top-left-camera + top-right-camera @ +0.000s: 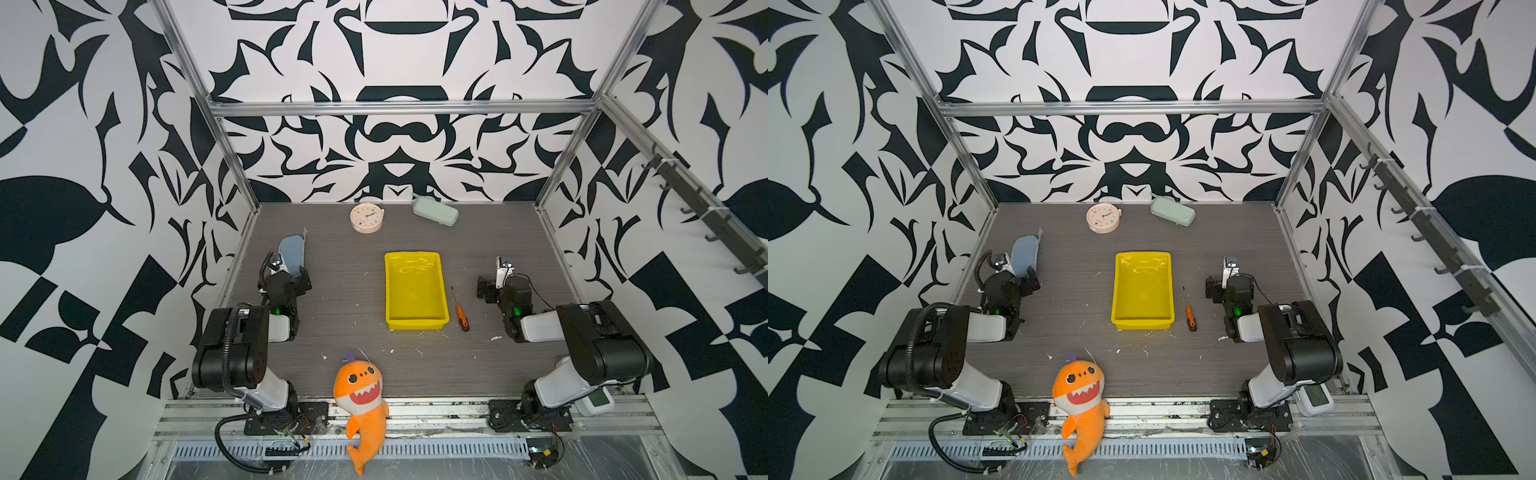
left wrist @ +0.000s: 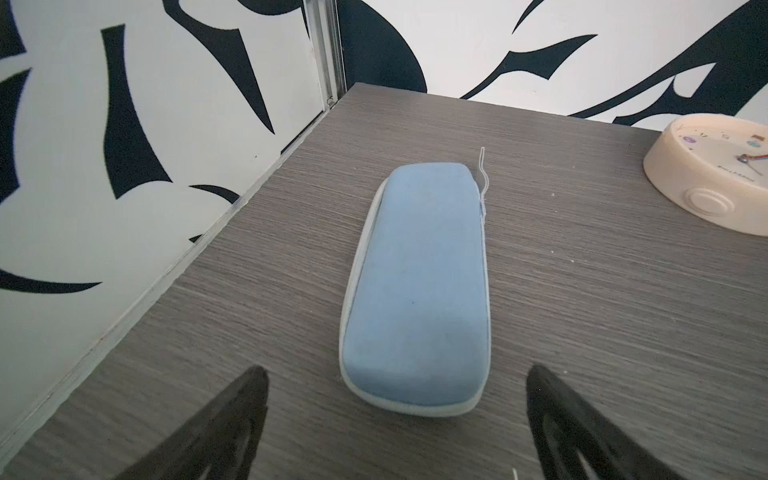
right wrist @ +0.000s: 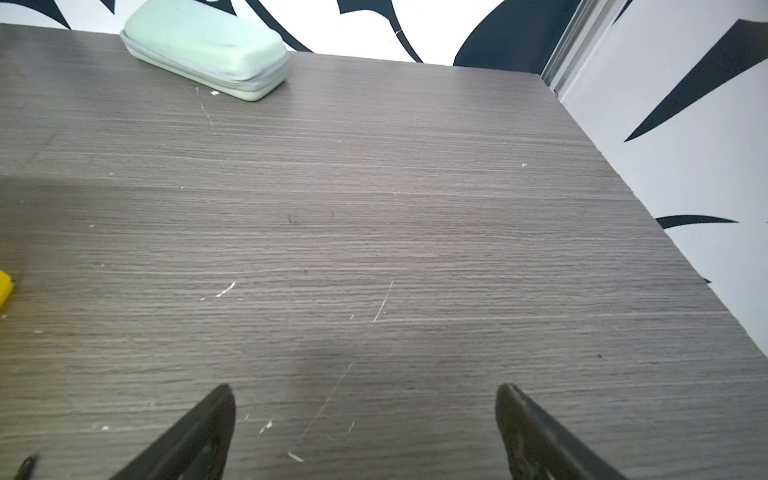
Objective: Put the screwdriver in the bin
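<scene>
In both top views the screwdriver [image 1: 461,311] [image 1: 1188,309], with its orange handle and thin dark shaft, lies on the table just right of the bin, handle toward the front. The bin [image 1: 415,291] [image 1: 1142,291] is a yellow tray in the middle of the table with nothing in it; one corner of the bin [image 3: 5,286] shows in the right wrist view. My right gripper [image 1: 484,286] [image 3: 365,387] hangs open over bare table, right of the screwdriver and apart from it. At the left, my left gripper [image 1: 305,278] [image 2: 397,370] is open, holding nothing.
A blue case [image 1: 293,253] [image 2: 415,291] lies just beyond the left gripper. A round cream clock [image 1: 366,217] [image 2: 715,174] and a pale green case [image 1: 435,211] [image 3: 208,45] sit near the back wall. An orange shark plush [image 1: 361,399] leans on the front rail. Patterned walls close in three sides.
</scene>
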Motion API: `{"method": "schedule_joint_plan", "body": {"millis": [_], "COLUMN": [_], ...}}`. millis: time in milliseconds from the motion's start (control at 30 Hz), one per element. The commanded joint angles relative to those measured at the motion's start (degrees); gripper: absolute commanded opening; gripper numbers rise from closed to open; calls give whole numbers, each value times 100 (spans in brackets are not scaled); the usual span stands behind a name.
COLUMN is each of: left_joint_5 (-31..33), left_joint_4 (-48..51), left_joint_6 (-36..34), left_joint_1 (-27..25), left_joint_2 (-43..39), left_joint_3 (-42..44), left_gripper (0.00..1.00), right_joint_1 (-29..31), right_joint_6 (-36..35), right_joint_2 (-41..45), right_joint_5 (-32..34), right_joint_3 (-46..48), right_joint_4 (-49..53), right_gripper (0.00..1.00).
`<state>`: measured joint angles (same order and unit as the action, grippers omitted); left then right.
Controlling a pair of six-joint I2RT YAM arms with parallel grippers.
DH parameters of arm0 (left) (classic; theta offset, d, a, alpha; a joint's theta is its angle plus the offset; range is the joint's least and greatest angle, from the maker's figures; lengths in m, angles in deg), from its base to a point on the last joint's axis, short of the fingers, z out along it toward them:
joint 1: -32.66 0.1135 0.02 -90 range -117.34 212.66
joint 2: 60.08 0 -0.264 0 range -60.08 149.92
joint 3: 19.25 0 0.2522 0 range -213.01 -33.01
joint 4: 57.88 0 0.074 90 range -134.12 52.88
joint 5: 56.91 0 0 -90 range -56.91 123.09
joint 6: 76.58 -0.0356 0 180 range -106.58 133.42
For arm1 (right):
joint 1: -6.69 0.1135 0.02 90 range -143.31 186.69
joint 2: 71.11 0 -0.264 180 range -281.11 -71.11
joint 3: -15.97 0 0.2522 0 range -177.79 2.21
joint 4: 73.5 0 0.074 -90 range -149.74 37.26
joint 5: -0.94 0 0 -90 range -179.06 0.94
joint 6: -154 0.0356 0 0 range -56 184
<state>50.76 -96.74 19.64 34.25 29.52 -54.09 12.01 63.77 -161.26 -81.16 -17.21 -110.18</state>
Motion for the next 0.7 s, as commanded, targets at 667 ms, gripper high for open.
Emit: {"method": "schedule_joint_plan", "body": {"millis": [667], "left_joint_5": [-44], "left_joint_4": [-64], "left_joint_6": [45], "left_joint_1": [-9], "left_joint_2": [-49], "left_joint_3": [0], "left_gripper": [99], "right_joint_1": [-14], "right_joint_6": [-38], "right_joint_2": [128], "right_joint_5": [-8], "right_joint_3": [-93], "right_joint_4": [-143], "right_gripper": [100]}}
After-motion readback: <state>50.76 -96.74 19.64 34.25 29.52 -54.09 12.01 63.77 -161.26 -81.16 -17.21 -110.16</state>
